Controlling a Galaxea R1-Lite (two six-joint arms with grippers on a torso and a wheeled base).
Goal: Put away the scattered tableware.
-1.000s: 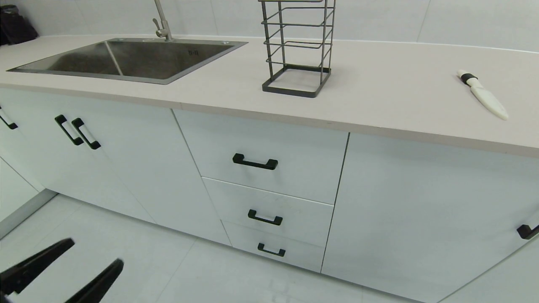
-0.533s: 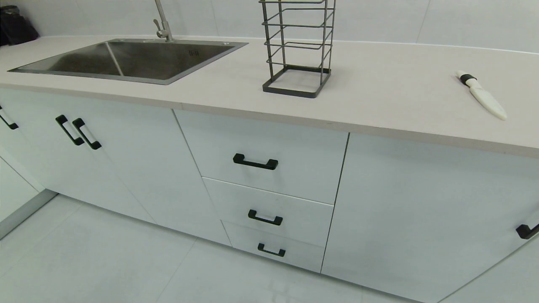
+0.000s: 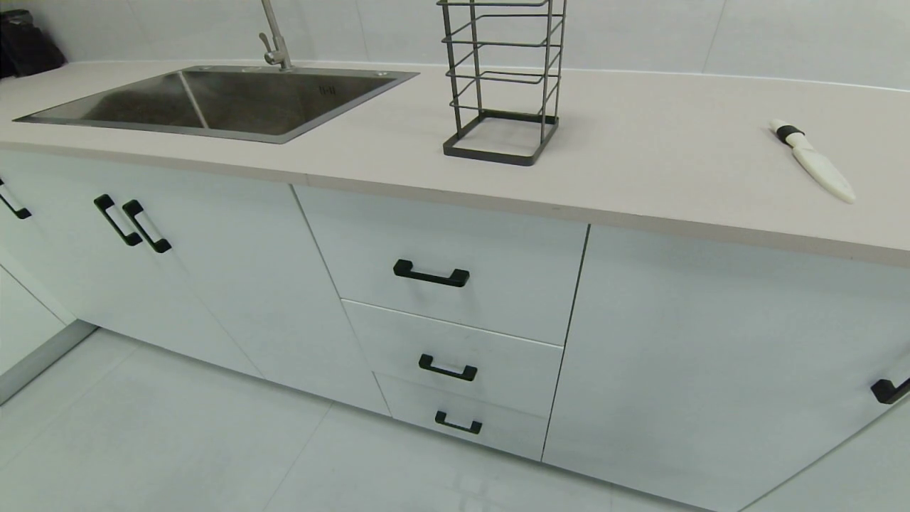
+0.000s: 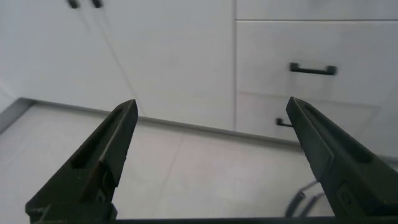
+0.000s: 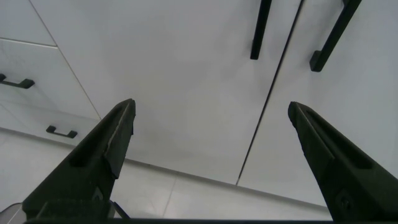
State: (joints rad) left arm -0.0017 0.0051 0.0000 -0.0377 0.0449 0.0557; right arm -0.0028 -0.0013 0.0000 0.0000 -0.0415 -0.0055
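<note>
Left jaws and right jaws both gape wide apart, low by the cupboard doors, below the rack (image 3: 501,82). The knife (image 3: 815,161) lies flat on the surface (image 3: 640,142), well right of the rack. It's slim and smooth, so I reckon a shallow pinch could skid it away.

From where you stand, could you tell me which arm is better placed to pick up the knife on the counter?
Probably right. The knife lies toward the counter's right end, on that arm's side. The right end effector and left end effector are both open; the left faces the drawers, farther from it.
</note>
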